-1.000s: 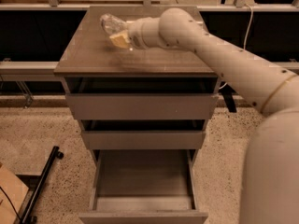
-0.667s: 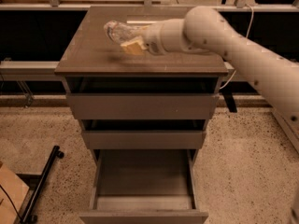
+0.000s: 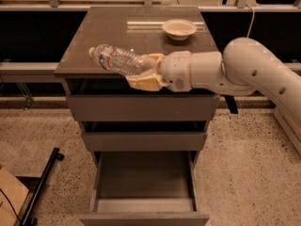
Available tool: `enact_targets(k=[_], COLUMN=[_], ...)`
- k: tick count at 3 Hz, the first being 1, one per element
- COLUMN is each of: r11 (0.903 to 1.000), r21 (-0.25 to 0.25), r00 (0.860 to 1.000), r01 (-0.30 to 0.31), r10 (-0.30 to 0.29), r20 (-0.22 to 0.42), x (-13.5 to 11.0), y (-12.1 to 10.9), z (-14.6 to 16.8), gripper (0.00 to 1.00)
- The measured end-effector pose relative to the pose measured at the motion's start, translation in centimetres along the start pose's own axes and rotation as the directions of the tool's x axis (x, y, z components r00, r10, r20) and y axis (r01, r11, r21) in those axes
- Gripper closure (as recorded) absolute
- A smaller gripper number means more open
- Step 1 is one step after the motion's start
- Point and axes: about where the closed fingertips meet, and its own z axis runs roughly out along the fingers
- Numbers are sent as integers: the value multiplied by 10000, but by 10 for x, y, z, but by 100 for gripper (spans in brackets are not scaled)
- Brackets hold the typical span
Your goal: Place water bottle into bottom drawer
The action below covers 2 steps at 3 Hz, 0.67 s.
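- Holding water bottle [image 3: 117, 60] by its base end, cap pointing left and slightly up, body lying near level over the front edge of the cabinet top [image 3: 108, 29]; not in any drawer yet.
- Clamped in gripper [image 3: 142, 70], just ahead of the cabinet's front edge, with jaws closed around the bottle's base, one cream finger above and one below; nothing else gripped.
- Hanging well above bottom drawer [image 3: 141, 182], which is pulled out with a bare floor showing; two upper drawers [image 3: 141, 108] in between.
- Step in hand, by best guess: carry out past the cabinet front, then down into the open tray.
- To do it well: draw away from the cabinet first so bottle and wrist clear the upper drawer fronts, then lower straight down.
- Mind the long overhang to the left, with risk of the cap end catching the tray's left wall; centre over the tray or turn the bottle lengthwise along it.
- Thin crinkled plastic, so probably springy and slippery: move gently, release low near the floor to limit rolling.
- Ignore bowl [image 3: 179, 28] at the back of the top, well apart from the path.
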Motion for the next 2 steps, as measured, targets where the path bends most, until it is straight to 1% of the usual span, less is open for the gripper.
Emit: enact_targets(k=[1, 2], r11=[9977, 9835], r21=[-635, -1265], r00=[9996, 9877], r01=[-228, -1295], r10=[216, 1167], r20=[-201, -1042], x=[7, 43], y=[36, 60], z=[-16, 13], gripper=[100, 100])
